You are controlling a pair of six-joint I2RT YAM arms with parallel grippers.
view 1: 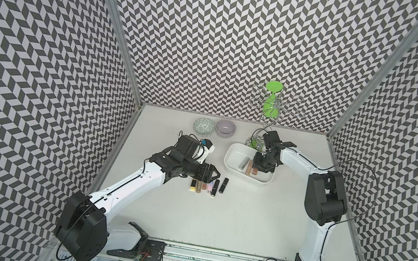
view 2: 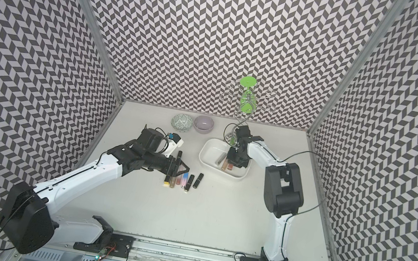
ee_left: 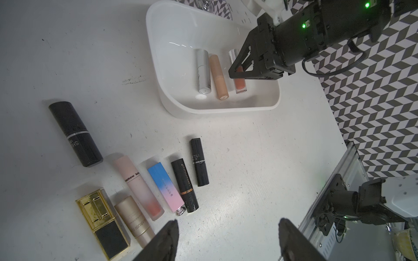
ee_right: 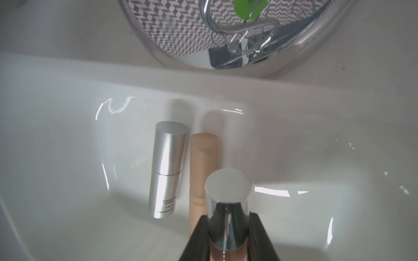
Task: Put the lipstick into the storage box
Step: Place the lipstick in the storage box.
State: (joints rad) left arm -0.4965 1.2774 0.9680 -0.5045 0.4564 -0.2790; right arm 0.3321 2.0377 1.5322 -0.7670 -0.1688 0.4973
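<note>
The right claw [ee_left: 237, 72] pinches a silver-capped lip gloss [ee_left: 240, 85] inside the white storage box [ee_left: 203, 110]. The left claw [ee_left: 227, 226] is spread above lipsticks [ee_left: 165, 187] on the desk [ee_left: 248, 158].

Storage box [ee_left: 226, 109]: white, shallow, rounded corners. Inside, lying parallel: silver lipstick [ee_left: 203, 71], beige tube [ee_left: 218, 76], chrome-capped coral gloss [ee_left: 240, 84]. The gloss is clamped by the right gripper [ee_right: 227, 228].
</note>
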